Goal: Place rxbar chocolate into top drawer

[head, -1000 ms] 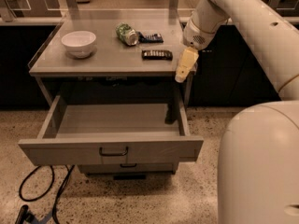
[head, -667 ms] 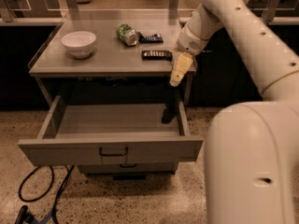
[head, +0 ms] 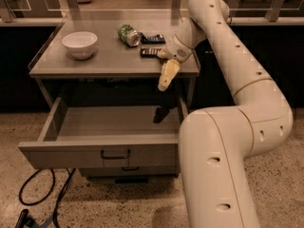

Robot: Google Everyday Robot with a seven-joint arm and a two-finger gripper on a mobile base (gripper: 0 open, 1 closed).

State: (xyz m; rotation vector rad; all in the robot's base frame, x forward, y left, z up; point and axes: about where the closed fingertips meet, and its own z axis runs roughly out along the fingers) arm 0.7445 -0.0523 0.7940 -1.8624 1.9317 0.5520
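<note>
Camera view: one rxbar chocolate [head: 150, 52] lies flat on the counter [head: 95, 63] near its front right edge, just up and left of the one pincer [head: 167, 76]. The pincer hangs past the counter's front edge above the open top drawer [head: 104, 152], and the pincer is open. Also on the counter: one white bowl [head: 80, 44], one green can [head: 127, 34], one dark bluish bar [head: 153, 38]. Against 0.7 s earlier, the pincer sits farther left along the edge.

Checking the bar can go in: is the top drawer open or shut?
Open. The top drawer is pulled out past the table front, inside exposed; the gripper hangs above its right side.
</note>
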